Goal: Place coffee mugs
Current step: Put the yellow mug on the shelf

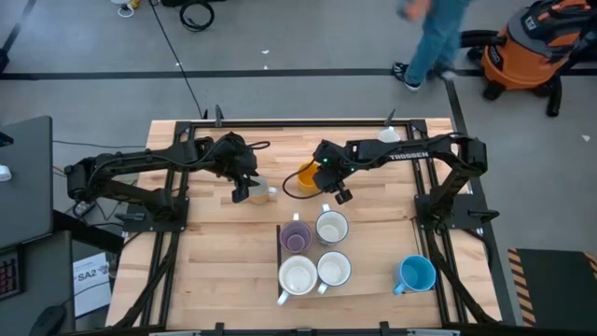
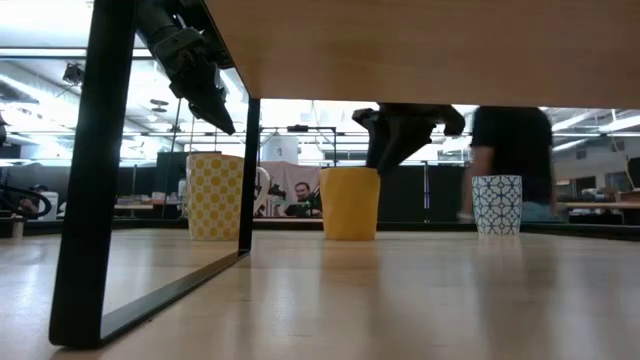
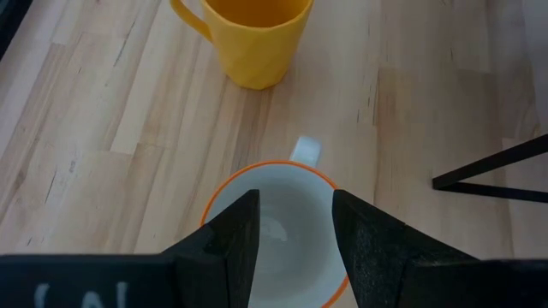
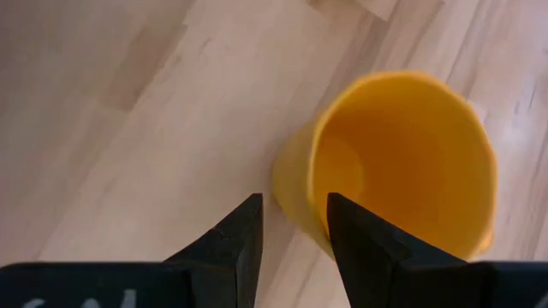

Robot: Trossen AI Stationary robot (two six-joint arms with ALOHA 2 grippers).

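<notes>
The right pincer (image 1: 339, 191) is seen over the wooden tabletop (image 1: 224, 271), with the orange mug (image 1: 307, 175) just beside and below it. In the right wrist view its two dark fingers (image 4: 235, 244) stand apart with a gap between them; the mug's near wall (image 4: 295, 184) lies just ahead of that gap, mostly off to one finger's side, and no contact between finger and rim can be made out. The pincer is therefore told as open, gripping nothing.

The left pincer (image 1: 245, 191) is held over a white mug with an orange rim (image 3: 274, 218). In the left wrist view one finger (image 3: 364, 239) stands over the rim and the other (image 3: 231, 244) at or just inside it; the rim is not pinched. The orange mug (image 3: 253, 38) stands upright farther ahead of this pincer, apart from the white one.

Nearer the tabletop's front edge than the right pincer, a purple mug (image 1: 297, 236) and three white mugs (image 1: 332, 227) are grouped close together, and a blue mug (image 1: 416, 274) stands upright, well apart from both pincers.
</notes>
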